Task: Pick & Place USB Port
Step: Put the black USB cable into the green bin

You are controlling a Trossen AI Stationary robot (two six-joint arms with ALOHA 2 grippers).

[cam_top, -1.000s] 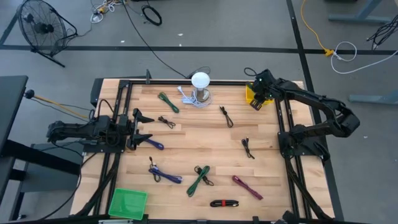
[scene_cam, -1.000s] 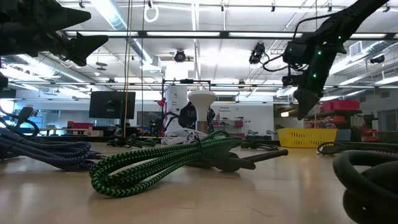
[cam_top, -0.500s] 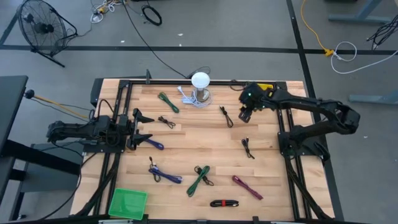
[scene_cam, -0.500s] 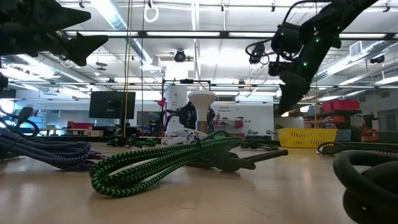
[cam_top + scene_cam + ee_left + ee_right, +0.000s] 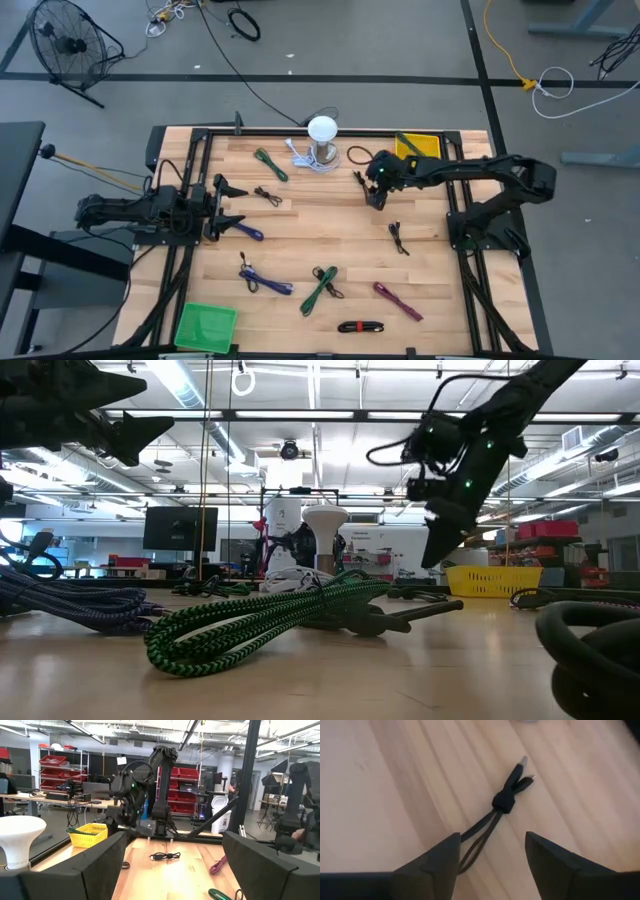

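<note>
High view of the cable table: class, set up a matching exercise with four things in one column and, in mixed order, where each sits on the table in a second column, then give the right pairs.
Things
1. yellow basket
2. green tray
3. white lamp
4. right gripper

Places
A. near corner on the left arm's side
B. middle of the far edge
C. above a bundled black cable, fingers open
D. far corner on the right arm's side

Pairs: 1-D, 2-A, 3-B, 4-C
</note>
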